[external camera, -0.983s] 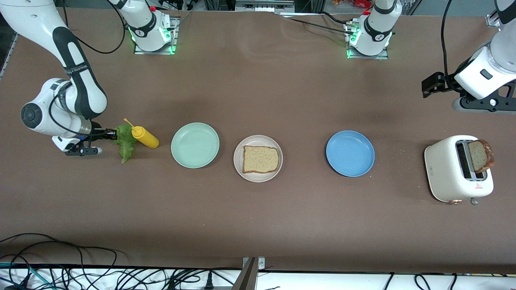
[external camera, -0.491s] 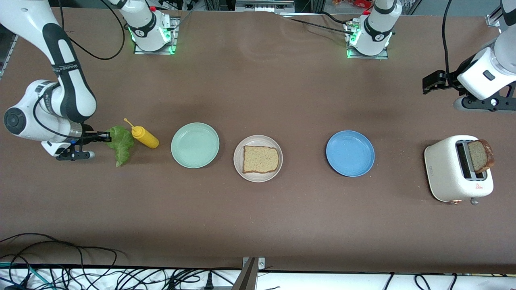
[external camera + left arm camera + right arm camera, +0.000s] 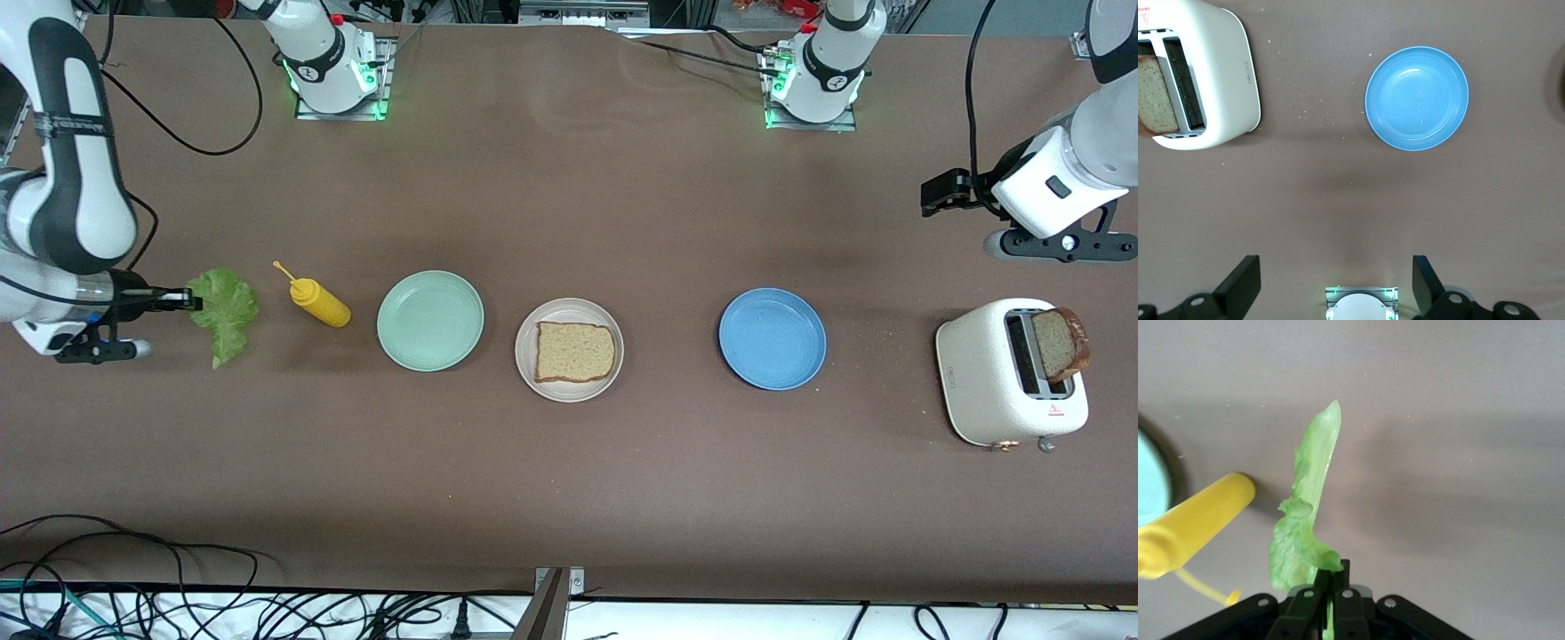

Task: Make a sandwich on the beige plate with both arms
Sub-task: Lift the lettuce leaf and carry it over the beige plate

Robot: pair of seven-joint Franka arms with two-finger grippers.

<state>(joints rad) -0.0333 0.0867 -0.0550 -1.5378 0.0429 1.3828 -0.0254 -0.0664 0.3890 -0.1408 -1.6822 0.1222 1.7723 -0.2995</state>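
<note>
Lettuce (image 3: 222, 313), pinched in the right gripper (image 3: 182, 300), has swung away from the bread (image 3: 575, 352) toward the table's end edge, delaying layering, while the left gripper (image 3: 1337, 283) waits open.

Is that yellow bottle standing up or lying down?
Lying down. The yellow bottle rests on its side on the table, its thin nozzle pointing toward the right arm's end, beside the lettuce leaf.
</note>
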